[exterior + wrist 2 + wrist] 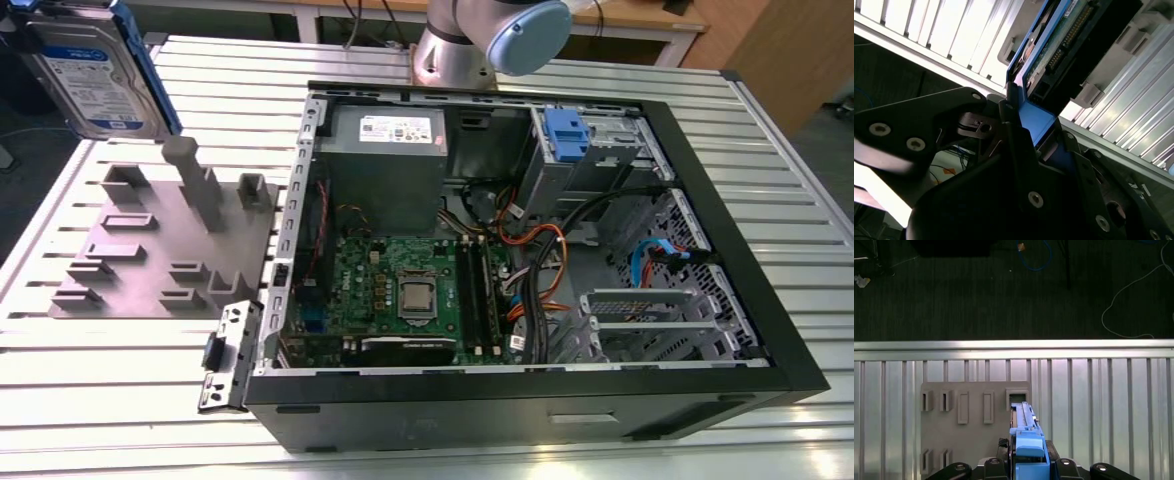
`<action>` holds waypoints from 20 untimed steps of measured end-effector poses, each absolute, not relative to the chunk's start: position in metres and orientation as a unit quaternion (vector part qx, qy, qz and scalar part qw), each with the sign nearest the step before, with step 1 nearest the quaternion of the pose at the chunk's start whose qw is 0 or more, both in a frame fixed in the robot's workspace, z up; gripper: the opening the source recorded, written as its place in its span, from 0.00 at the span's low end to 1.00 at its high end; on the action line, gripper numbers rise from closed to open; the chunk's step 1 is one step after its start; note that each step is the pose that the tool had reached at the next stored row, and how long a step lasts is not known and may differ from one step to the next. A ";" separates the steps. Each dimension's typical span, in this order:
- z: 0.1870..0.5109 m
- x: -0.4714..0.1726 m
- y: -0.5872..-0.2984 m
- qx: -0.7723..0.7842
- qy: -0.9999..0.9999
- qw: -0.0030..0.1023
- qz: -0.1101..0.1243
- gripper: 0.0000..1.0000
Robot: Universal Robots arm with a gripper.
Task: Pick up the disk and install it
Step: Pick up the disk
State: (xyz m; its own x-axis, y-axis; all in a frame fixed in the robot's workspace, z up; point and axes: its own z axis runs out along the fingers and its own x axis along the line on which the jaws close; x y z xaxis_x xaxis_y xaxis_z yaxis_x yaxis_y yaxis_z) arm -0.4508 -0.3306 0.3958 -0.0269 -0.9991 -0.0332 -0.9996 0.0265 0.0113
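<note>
disk [96, 70] clamped in gripper, lifted off the fixture

Disk is at the exterior view's far left, up top, tilted, label side facing the camera, blue bracket along its edges. It is in the air, clear of the grey fixture plate [147, 250] lying on the slatted metal table [120, 380].

In the second wrist view the gripper [1034, 125] is closed narrow on the blue bracket end of the disk [1089, 45]. Black fingers [1010, 117] press on either side of the blue plastic. The disk's connector end and circuit-board side show past the fingertips.

In the first wrist view the disk [1024, 422] is seen edge-on, sticking out of the gripper [1029, 465]. Behind its far end sits a square socket of the fixture plate [974, 412]. Table slats [1104, 405] and dark floor lie beyond.

The open computer case [747, 300] lies on the table at the exterior view's right of the fixture, well apart from the disk. Inside it: motherboard [400, 290], power supply [387, 135], a blue tab [565, 135] at the drive bay, loose cables. The robot arm [487, 35] stands behind the case.
</note>
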 end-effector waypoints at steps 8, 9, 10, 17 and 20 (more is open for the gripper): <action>0.398 -0.451 -0.331 -0.697 0.716 0.008 0.016 0.37; 0.398 -0.451 -0.331 -0.697 0.716 0.008 0.016 0.37; 0.398 -0.451 -0.331 -0.697 0.716 0.008 0.016 0.37; 0.400 -0.451 -0.331 -0.697 0.716 0.009 0.016 0.37; 0.400 -0.451 -0.331 -0.697 0.716 0.009 0.016 0.37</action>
State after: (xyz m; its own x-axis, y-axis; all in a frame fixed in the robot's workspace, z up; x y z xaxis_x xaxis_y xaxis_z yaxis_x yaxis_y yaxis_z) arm -0.4507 -0.3306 0.4003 -0.0269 -0.9990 -0.0349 -0.9996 0.0265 0.0114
